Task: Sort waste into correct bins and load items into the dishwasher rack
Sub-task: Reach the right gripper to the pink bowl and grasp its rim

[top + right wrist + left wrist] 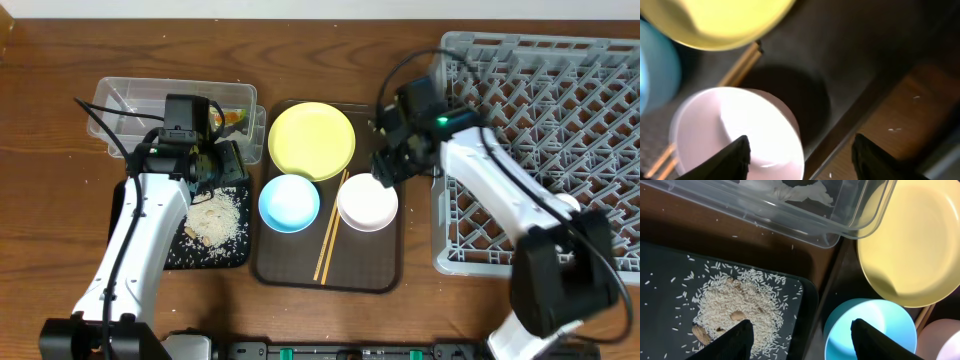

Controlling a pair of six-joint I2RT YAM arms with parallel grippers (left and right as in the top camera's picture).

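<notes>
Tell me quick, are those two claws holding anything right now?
Left gripper: open, holding nothing.
Right gripper: open, holding nothing, close to the white bowl.

I see my left arm (135, 240) and right arm (495, 185) as white shells with black joints, black cables (95, 118) looping off (green light (440, 122) on the right), matte black fingers (737, 340).

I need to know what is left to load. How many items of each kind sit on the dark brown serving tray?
Plates: 1, the yellow plate
Bowls: 2, the light blue bowl and the white bowl
Chopsticks: 2, the wooden chopsticks lying side by side between the bowls
Total: 5
</notes>
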